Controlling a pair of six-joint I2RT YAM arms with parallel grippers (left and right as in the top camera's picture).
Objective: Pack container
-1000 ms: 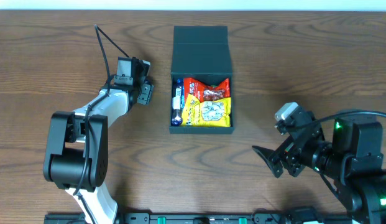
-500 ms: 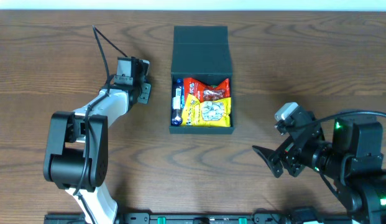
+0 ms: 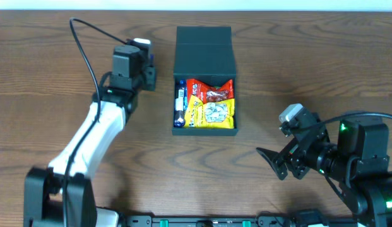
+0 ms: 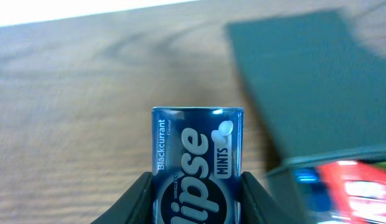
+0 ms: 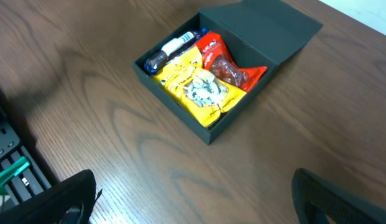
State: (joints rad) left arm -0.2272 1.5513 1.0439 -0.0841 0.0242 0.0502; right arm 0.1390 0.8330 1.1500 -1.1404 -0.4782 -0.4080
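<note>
Extended toward the far edge, our left gripper (image 4: pixel 197 190) clamps mints (image 4: pixel 197 155); right gripper (image 5: pixel 193 193) gapes; tilted mints could clip container (image 3: pixel 204 50).

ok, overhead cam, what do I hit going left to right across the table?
left gripper, shut on a mint tin → container, lid flipped open → right gripper, open with nothing in it

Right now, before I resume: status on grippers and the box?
Left gripper shut on mint tin, beside the box. Right gripper open, empty. Box open, snacks inside. Nothing blocking it.
</note>
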